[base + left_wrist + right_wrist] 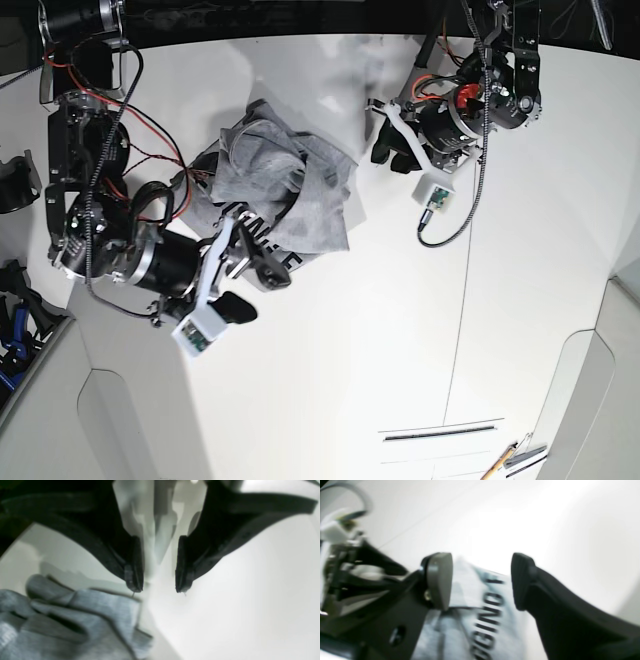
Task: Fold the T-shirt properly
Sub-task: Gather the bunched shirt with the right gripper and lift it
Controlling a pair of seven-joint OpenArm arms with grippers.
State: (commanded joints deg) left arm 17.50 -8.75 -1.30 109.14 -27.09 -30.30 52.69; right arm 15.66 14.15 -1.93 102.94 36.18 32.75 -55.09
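T-shirt (285, 195) lies on table (400, 330) between both tools

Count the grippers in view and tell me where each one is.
2. The right gripper is open at the printed lower edge of the T-shirt. The left gripper is open just beside the shirt's far edge, over the white table. Neither holds cloth.

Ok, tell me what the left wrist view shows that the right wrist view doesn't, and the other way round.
Only the left wrist view: the left claw open above the white table, beside a rumpled, unprinted edge of the heather-grey cotton T-shirt, not touching it as far as the blur allows.
Only the right wrist view: the shirt's black block lettering, seen between the open right claw's fingers.
Both: grey fabric, white tabletop, open jaws holding nothing.
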